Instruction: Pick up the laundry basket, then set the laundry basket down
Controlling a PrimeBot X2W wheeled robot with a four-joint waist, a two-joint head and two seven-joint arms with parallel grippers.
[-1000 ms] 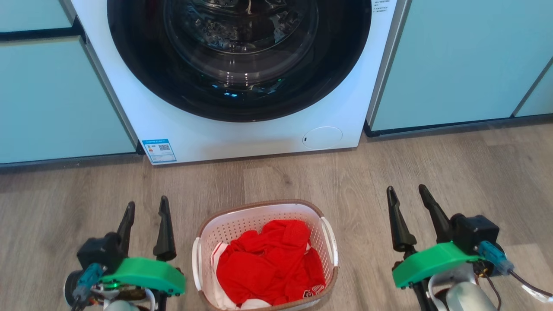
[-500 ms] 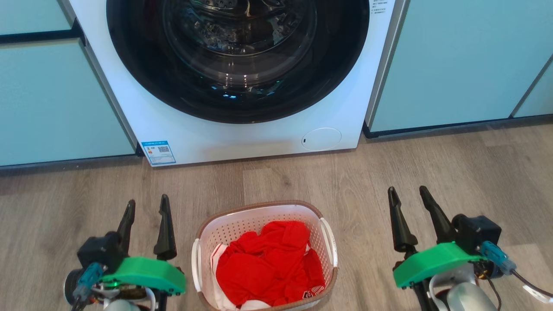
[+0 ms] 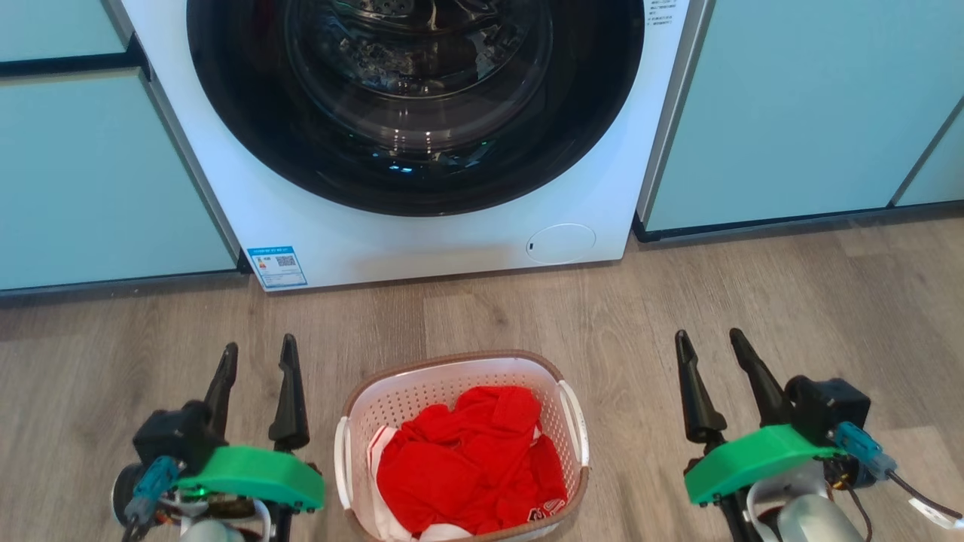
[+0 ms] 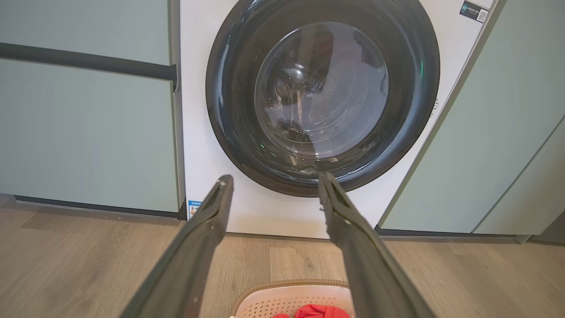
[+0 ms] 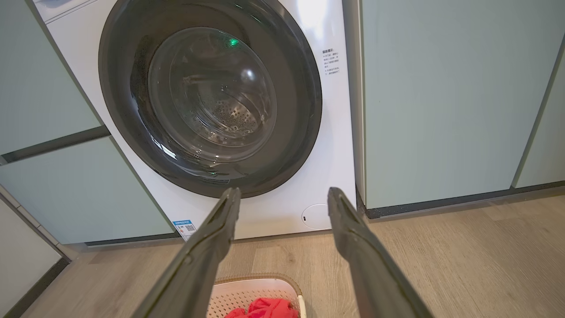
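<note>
L gripper [image 3: 258, 344]: fingers spread, empty, just left of basket | R gripper [image 3: 708, 334]: fingers spread, empty, right of basket, wider gap | laundry basket [image 3: 452, 358]: upright on wood floor [image 3: 527, 309] btwn grippers, touching neither, red clothes [image 3: 467, 459] inside | washing machine [image 3: 422, 245]: far side, btwn pale green cabinets [image 3: 791, 113].

One laundry basket [image 3: 452, 359], one washing machine [image 3: 422, 241], one red cloth heap [image 3: 467, 459] — one left hand [image 3: 258, 344], one right hand [image 3: 707, 334]
</note>
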